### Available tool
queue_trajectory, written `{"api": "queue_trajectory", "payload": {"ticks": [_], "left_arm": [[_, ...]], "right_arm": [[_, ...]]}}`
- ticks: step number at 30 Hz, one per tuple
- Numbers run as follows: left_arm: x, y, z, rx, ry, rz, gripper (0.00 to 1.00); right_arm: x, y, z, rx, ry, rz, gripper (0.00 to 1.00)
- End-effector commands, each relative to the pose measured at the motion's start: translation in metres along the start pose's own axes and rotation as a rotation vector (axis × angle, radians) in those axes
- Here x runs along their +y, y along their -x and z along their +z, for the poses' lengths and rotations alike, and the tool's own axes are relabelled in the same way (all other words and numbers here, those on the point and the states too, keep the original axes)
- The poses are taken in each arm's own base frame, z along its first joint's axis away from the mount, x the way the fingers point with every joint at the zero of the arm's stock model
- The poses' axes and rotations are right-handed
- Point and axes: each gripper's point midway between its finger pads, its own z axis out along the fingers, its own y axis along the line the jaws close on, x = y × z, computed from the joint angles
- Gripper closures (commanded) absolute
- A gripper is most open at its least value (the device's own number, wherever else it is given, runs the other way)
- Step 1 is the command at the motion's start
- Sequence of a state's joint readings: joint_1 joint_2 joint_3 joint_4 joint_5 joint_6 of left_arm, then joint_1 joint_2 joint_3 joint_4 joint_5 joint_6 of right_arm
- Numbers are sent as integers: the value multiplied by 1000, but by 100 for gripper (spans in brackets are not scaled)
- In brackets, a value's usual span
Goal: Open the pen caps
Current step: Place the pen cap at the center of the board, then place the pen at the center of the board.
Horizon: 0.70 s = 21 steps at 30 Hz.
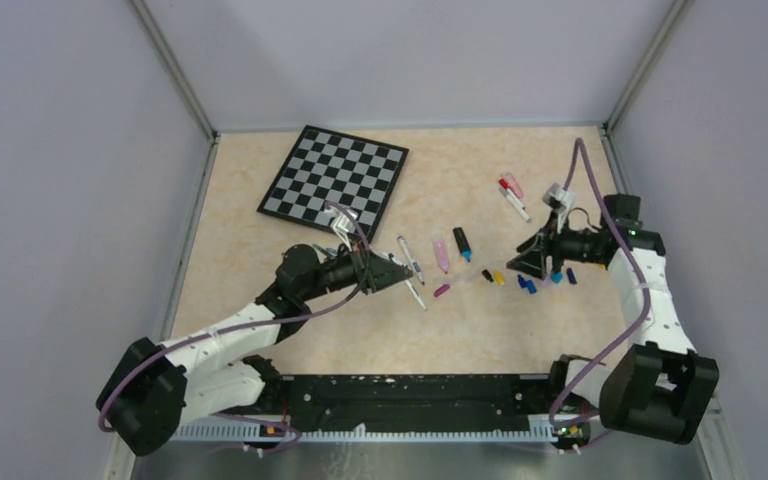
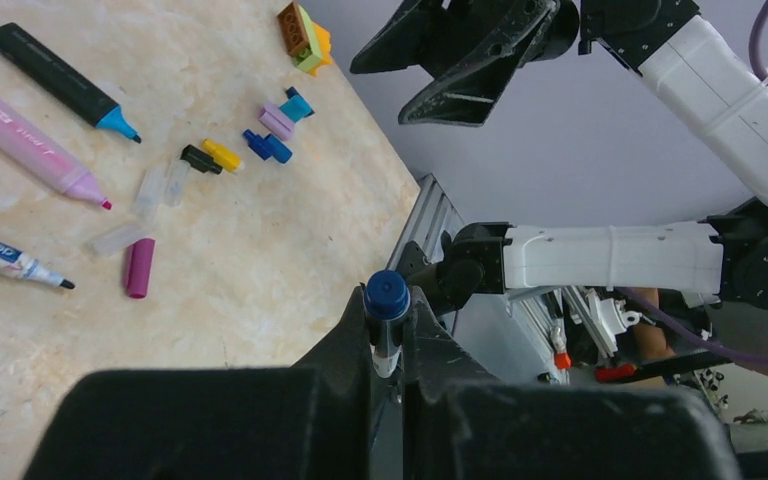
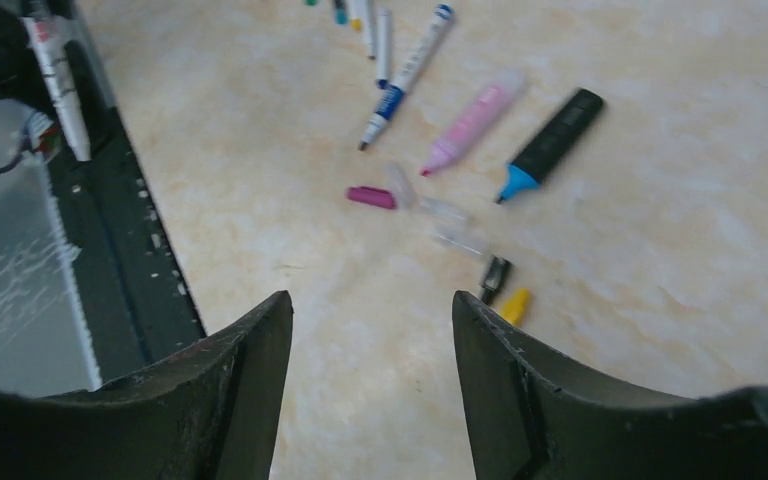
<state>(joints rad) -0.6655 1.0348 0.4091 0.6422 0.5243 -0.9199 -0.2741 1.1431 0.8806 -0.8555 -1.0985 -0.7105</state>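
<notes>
Left hand [image 2: 388, 325] around blue-capped pen [image 2: 387, 296], lettering [image 3: 52, 50] unreadable

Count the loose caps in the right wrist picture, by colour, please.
Purple cap: 1
Clear caps: 3
Black cap: 1
Yellow cap: 1
Total: 6

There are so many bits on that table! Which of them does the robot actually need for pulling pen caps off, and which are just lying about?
For the job: blue-capped pen, held in the left gripper; pink highlighter; black highlighter; purple cap; yellow cap; black cap; blue caps.
Just lying about: chessboard; little brick block.
</notes>
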Motion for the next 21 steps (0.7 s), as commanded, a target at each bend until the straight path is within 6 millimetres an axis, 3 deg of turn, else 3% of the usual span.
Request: {"api": "queue_trajectory", "payload": {"ticks": [1,11,21], "left_arm": [[-27,18,19,-48,-73,88,100],[-37,21,56,-87,-92,132,100],[-43,16,85,-94,-122,120,100]], "right_arm": [[54,28,20,-46,218,-90,41],[129,44,62,17,502,-75,40],[147,35,76,53,579,3,40]]}}
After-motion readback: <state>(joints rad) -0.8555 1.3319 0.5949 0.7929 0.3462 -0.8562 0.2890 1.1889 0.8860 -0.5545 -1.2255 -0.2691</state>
